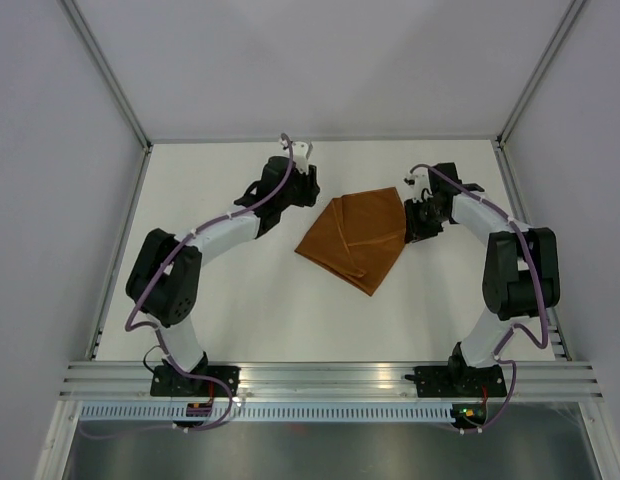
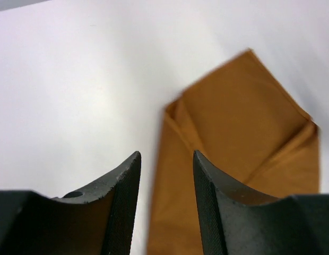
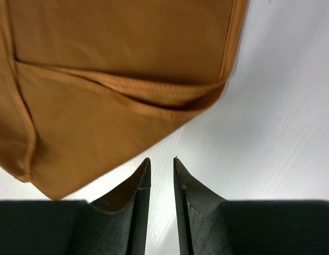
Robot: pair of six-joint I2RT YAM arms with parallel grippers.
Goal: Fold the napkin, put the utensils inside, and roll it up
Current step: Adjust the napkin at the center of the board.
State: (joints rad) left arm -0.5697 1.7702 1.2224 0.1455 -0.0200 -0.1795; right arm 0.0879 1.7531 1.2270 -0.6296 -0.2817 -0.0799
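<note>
The rust-orange napkin (image 1: 355, 240) lies folded into a rough diamond in the middle of the white table. My left gripper (image 1: 312, 192) hovers at its upper left corner. In the left wrist view the left gripper (image 2: 165, 153) stands open with nothing between its fingers, and the napkin (image 2: 239, 122) shows its folded left edge beneath the gap. My right gripper (image 1: 414, 218) sits at the napkin's right corner. In the right wrist view the right gripper (image 3: 162, 158) stands narrowly open over bare table, just short of the napkin (image 3: 117, 64) and its layered hem. The utensils are out of view.
The white table (image 1: 240, 300) is enclosed by pale walls at the left, back and right. An aluminium rail (image 1: 330, 380) carrying both arm bases runs along the near edge.
</note>
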